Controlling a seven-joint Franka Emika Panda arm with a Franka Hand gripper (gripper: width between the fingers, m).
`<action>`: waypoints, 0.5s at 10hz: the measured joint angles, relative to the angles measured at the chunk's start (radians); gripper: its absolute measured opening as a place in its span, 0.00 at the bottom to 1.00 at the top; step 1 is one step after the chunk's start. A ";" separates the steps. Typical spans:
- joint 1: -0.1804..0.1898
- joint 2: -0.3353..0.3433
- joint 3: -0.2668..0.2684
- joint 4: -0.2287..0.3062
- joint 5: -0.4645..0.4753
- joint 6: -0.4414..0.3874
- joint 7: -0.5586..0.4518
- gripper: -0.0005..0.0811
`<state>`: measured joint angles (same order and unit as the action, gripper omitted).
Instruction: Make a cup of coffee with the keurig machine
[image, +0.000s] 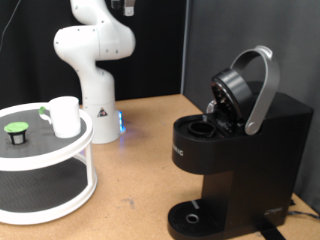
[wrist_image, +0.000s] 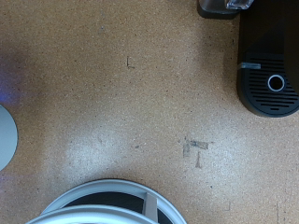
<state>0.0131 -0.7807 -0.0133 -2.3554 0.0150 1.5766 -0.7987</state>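
Observation:
The keurig machine (image: 235, 150) stands on the wooden table at the exterior view's right, black, with its silver-grey lid handle (image: 262, 88) raised and the brew head open. The white cup (image: 65, 115) stands on the top tier of a white round stand (image: 45, 155) at the exterior view's left, with a small bright green-topped pod (image: 16, 131) beside it. The gripper's fingertips show at the exterior view's top edge. The wrist view looks straight down from high above: the machine (wrist_image: 266, 70) is at one edge and the stand's white rim (wrist_image: 112, 201) at another.
The white arm's base (image: 95, 60) stands at the back of the table, with a blue light by its foot. A black curtain hangs behind. Bare cork-coloured tabletop (wrist_image: 131, 103) lies between stand and machine. A grey round edge (wrist_image: 5, 135) shows in the wrist view.

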 joint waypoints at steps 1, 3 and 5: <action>0.000 0.000 -0.003 0.000 0.000 -0.004 -0.010 0.99; 0.000 -0.001 -0.042 0.000 0.000 -0.011 -0.096 0.99; -0.011 -0.010 -0.105 0.002 -0.044 -0.025 -0.160 0.99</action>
<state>0.0020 -0.7904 -0.1184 -2.3531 -0.0288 1.5518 -0.9592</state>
